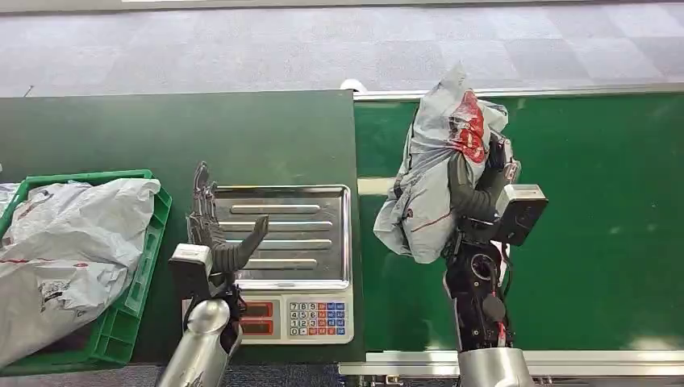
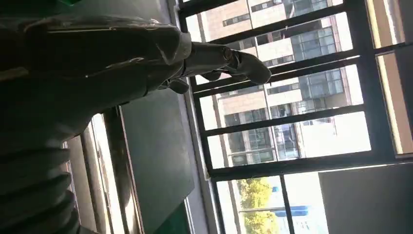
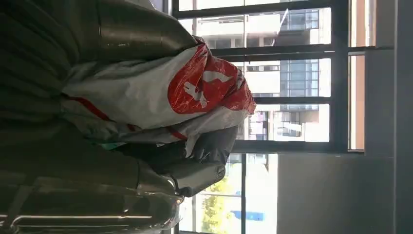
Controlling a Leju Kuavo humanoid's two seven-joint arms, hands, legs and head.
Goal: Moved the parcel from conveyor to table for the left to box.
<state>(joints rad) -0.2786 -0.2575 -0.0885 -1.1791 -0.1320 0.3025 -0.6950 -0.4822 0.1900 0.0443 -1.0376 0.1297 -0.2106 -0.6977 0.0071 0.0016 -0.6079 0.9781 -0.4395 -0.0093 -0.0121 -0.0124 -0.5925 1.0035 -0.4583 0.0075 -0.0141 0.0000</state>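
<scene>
A grey plastic parcel (image 1: 429, 181) with a red print hangs above the green conveyor belt (image 1: 597, 210), close to its left end. My right hand (image 1: 477, 189) grips it from the right side, thumb wrapped across the bag. The right wrist view shows the same parcel (image 3: 160, 95) pressed between the thumb and the fingers (image 3: 195, 175). My left hand (image 1: 214, 230) stands open above the left edge of the scale's steel pan (image 1: 282, 234), fingers stretched up and thumb pointing toward the pan. In the left wrist view the left hand (image 2: 214, 61) holds nothing.
The weighing scale has a keypad (image 1: 319, 316) at its front and sits on the dark green table (image 1: 161, 137). A green crate (image 1: 141, 266) at the left holds grey parcels (image 1: 68, 250). A metal rail (image 1: 516, 90) borders the far side of the belt.
</scene>
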